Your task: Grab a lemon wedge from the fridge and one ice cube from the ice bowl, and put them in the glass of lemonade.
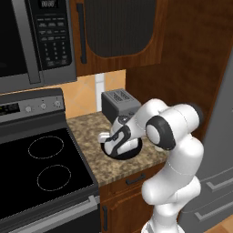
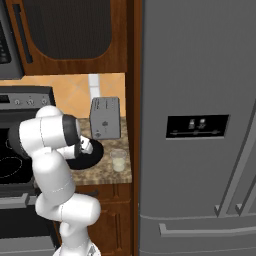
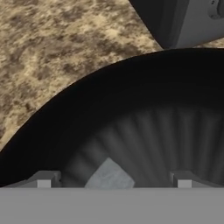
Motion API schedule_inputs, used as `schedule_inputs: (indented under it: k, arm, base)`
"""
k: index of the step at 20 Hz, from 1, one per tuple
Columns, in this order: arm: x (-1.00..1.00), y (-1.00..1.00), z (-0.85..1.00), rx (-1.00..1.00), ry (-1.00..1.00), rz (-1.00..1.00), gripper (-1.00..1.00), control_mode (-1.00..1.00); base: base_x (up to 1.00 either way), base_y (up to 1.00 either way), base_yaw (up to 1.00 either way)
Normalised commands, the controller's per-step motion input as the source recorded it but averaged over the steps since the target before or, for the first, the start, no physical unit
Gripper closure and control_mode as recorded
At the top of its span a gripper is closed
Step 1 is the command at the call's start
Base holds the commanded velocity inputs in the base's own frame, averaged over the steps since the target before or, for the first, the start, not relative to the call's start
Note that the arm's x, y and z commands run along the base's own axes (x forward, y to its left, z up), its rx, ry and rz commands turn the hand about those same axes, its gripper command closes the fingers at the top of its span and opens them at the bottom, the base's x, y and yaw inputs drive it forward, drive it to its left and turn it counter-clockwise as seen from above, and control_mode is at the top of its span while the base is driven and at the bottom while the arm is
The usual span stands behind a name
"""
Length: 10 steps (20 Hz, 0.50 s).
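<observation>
While spread wide, claw [image 3: 111, 181] straddles ice cube [image 3: 109, 176], ice bowl [image 3: 87, 113]

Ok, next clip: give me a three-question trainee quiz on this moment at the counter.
1. True or false: the fridge doors are shut.
2. What lies between the hand's open fingertips inside the ice bowl? A) lemon wedge B) pale ice cube C) spoon
3. In the right base view, what stands on the counter to the right of the bowl, in front of the toaster?

Key: 1 true. 2 B. 3 the glass of lemonade.
</observation>
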Motion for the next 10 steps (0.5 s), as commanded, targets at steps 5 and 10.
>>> schedule_inputs:
  k: [5,10]
  arm:
    - [0.0,0.0,-0.2,0.0,0.0,-0.01,1.0,-1.0]
    - [0.0,0.0,-0.12,0.0,0.0,0.0,1.0,-1.0]
  base:
    - [0.0,0.0,0.0]
    - [0.0,0.0,0.0]
